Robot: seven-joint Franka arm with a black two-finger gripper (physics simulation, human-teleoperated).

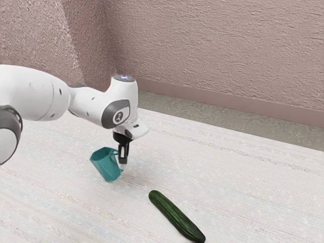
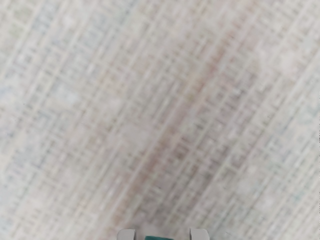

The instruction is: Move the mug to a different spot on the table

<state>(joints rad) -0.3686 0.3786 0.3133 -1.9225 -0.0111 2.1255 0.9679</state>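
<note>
Teal mug (image 1: 106, 164) hangs tilted, its long axis leaning: mouth toward the exterior view's upper left, base lower right. Black gripper (image 1: 123, 158) pinches its handle.

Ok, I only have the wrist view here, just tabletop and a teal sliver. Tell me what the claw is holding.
Observer: The claw is shut on a teal mug, gripping it on the side toward the exterior view's right.
Operator: Give me the mug's attitude.
Observer: Tilted, with its top leaning toward the exterior view's left.
Operator: Now list anything else on the table.
Observer: One cucumber lies flat on the table, apart from the mug, toward the exterior view's lower right.
</note>
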